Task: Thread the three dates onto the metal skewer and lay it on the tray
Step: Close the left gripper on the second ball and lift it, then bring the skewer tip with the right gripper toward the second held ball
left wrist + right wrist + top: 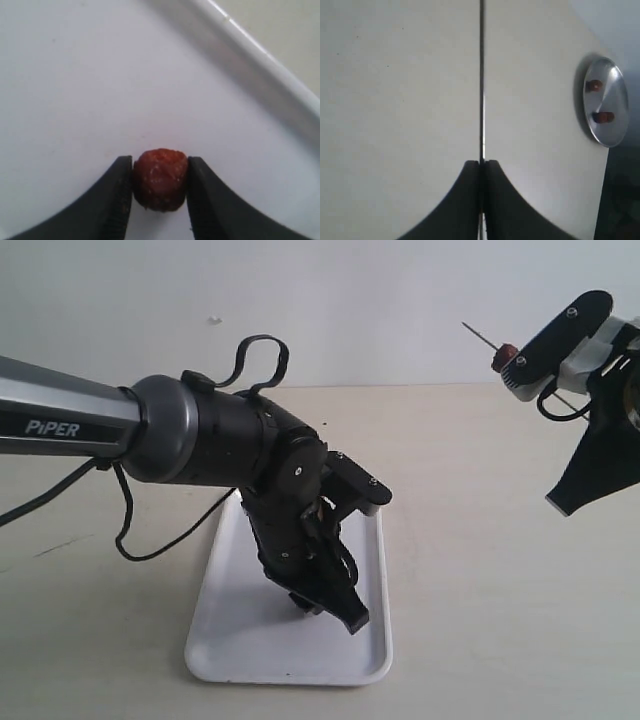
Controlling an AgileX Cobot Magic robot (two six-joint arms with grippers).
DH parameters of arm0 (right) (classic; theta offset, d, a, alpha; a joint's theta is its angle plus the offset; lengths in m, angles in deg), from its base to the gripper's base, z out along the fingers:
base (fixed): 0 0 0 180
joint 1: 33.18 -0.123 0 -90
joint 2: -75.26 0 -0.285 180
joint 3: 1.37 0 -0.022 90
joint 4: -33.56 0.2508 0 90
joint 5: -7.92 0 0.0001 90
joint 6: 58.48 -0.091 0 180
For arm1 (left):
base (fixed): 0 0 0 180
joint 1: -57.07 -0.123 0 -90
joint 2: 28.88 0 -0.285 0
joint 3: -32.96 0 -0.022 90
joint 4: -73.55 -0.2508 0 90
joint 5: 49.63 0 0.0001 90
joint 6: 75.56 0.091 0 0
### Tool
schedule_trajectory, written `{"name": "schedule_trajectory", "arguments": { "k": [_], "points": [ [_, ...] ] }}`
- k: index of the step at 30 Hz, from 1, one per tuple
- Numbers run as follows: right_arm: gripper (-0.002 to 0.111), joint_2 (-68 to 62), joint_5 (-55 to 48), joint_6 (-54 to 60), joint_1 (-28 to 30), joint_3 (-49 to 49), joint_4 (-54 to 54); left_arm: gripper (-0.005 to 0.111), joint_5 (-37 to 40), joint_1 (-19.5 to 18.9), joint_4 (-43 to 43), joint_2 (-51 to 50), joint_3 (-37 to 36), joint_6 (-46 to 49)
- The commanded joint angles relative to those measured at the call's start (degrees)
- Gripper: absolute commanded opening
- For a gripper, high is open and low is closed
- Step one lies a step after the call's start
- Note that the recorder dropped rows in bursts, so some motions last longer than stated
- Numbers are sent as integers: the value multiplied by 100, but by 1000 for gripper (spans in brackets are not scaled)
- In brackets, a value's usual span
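Tray [250, 660]: white, glossy, low-rimmed and flat on the table; every place below was taken from it.
Left gripper [160, 170]: reached down inside the tray, near the middle of its width in the exterior view, with both jaws pressed against the sides of one date.
Right gripper [481, 167]: raised well apart from the tray, off its far right side in the exterior view, with its jaws clamped tight on the metal skewer.
Round metal dish [612, 80]: seen only in the right wrist view, so its place relative to the tray could not be told; two reddish pieces [604, 117] lay on it.
Metal skewer [481, 75]: ran straight out from the right jaws, high above tray level. It looked thin, stiff, light and smooth, so it would probably pivot or slide under a push. A grip near the back end would leave its length free.
Date [161, 177]: sat on the tray floor between the left jaws. It was small, wrinkled and reddish-brown, and it was probably light, soft and easy to squash. It was best held gently across the middle, with both ends left clear for the point.
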Motion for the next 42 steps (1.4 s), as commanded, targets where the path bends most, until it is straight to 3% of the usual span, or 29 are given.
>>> {"name": "schedule_trajectory", "arguments": {
  "k": [1, 12, 23, 36, 42],
  "points": [
    [0, 166, -358, -27, 28, 11, -90, 36, 164, 19, -330, 270, 7, -19],
    [0, 175, -432, 306, 28, 38, 262, 36, 587, 19, -1423, 494, 7, 5],
    [0, 175, -432, 1691, 28, 38, 1138, 36, 962, -4, -1492, 519, 7, 1642],
    [0, 175, -204, 3175, 28, 244, 2030, 36, 443, -552, -105, 1051, 7, 3762],
    [0, 175, 75, 3765, 28, 396, 2601, 36, 336, -623, 50, 1120, 7, 4341]
  ]
}}
